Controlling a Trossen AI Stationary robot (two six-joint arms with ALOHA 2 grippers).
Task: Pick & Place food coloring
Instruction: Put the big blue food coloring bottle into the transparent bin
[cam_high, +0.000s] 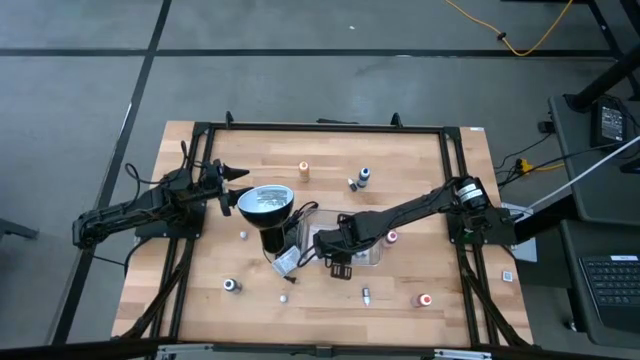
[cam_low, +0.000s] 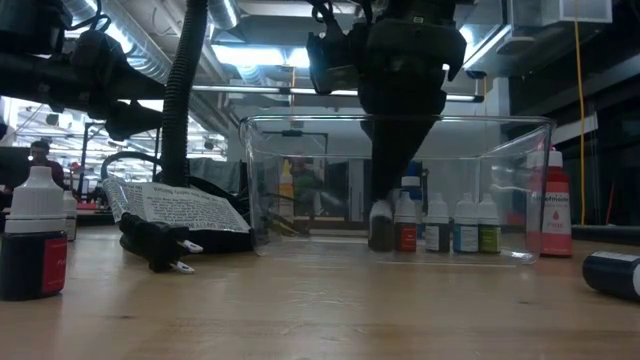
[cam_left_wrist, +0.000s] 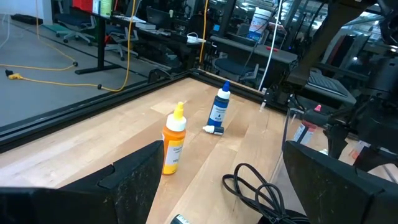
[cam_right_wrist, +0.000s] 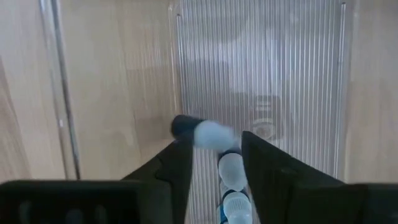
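Right gripper (cam_right_wrist: 214, 165) low centre of its wrist view, down inside the clear tray (cam_low: 500, 130); jaws parted a little, a white-capped food coloring bottle (cam_right_wrist: 205, 133) lying tipped between the tips, seemingly just let go, contact uncertain. More caps (cam_right_wrist: 231, 171) run in a row below it. Low view: the arm drops into the tray at centre frame, a line of small bottles (cam_low: 440, 222) standing on the tray floor to its right. Judgement: placing step. Spread wider before lifting, rise straight up, avoid dragging the tipped bottle or knocking the row. Left gripper (cam_high: 228, 174), centre left of high view beside the lamp (cam_high: 266, 201), fingers spread and empty. Loose bottles remain on the table (cam_high: 190, 290): orange (cam_high: 303, 170) upper centre, red-capped (cam_high: 424, 299) lower right.
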